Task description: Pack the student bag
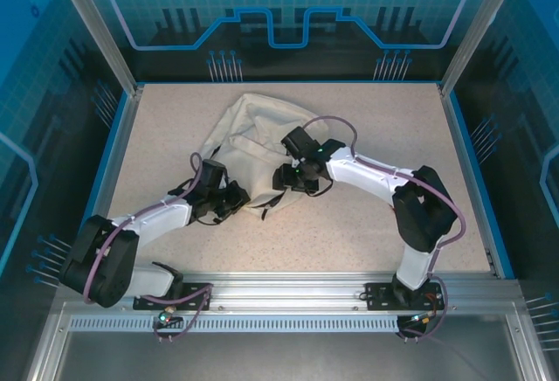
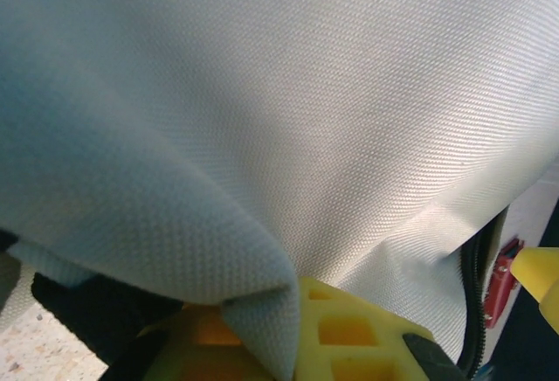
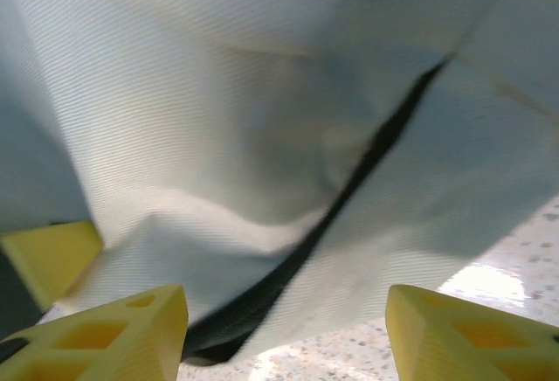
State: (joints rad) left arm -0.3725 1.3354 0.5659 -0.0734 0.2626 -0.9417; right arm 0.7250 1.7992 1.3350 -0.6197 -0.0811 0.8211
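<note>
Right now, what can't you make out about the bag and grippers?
- Top view: the left arm and right arm cover the near edge of the student bag, hiding any opening.
- Left wrist view: a fabric fold covers the left gripper; grip unclear.
- Left wrist view: small red object, too small to identify.
- Right wrist view: blurred dark line, strap or zipper.

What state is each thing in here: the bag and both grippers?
student bag: lying crumpled on the table; whether its zip is open cannot be told.
left gripper: shut on a fold of the bag's fabric.
right gripper: open, fingers spread close to the fabric, gripping nothing.
</note>
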